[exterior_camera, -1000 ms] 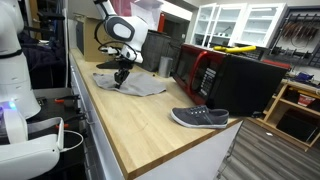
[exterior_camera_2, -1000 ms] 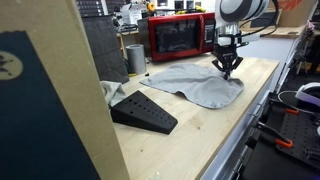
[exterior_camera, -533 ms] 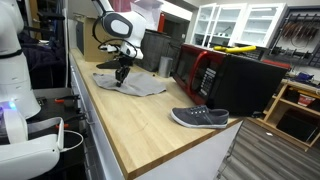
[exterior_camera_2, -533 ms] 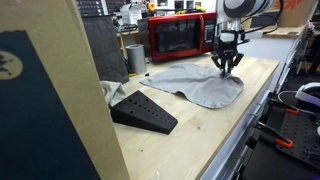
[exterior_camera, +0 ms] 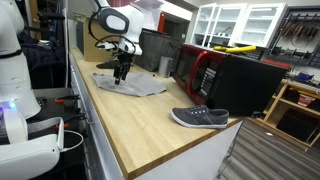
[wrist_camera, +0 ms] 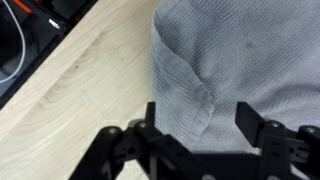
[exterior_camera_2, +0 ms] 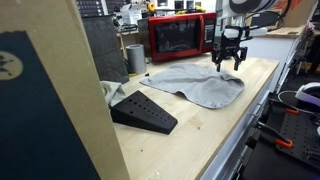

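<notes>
Grey cloth [exterior_camera_2: 195,86] spread flat on desk [exterior_camera_2: 205,135], hem near desk's edge. Gripper [exterior_camera_2: 229,63] hovers just above hem, fingers [wrist_camera: 149,126] wide apart, holding nothing. Cloth likely light, soft, limp: will drape, bunch. Best hold: pinch raised hem fold.

A plain grey cloth [exterior_camera_2: 200,85] is seen on the pale wood-grain worktop [exterior_camera: 150,130]; a red microwave [exterior_camera_2: 180,38] and a grey shoe [exterior_camera: 200,118] are shown.
</notes>
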Tool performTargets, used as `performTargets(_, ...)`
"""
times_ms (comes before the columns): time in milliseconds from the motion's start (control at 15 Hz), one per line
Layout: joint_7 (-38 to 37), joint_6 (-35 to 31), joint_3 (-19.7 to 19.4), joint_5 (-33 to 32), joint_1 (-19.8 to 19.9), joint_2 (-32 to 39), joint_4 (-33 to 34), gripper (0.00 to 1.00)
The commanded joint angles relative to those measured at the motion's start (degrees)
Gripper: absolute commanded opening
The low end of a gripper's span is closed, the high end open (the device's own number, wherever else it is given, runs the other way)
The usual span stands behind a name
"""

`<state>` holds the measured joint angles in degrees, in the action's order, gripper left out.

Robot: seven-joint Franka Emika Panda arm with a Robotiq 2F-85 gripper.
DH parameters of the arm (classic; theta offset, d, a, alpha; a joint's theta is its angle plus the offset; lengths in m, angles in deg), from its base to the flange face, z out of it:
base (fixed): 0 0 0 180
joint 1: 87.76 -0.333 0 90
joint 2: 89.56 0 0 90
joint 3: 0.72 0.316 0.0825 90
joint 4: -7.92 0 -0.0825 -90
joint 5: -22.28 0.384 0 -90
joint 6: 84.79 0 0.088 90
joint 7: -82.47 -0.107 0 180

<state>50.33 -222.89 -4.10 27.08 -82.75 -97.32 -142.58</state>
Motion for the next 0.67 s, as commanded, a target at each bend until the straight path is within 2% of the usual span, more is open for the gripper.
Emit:
performTargets(0, 2.1, -3.1, 1.2, 0.5, -0.5, 0.9, 1.0, 1.00)
performTargets(200, 2.6, -5.8, 2.1, 0.4, -0.9, 3.3, 2.4, 1.00)
performTargets(333, 2.4, -6.6, 2.5, 0.4, -1.3, 4.4, 3.0, 0.94)
performTargets(600, 2.2, -6.7, 2.5, 0.7, -1.7, 5.9, 3.9, 0.93)
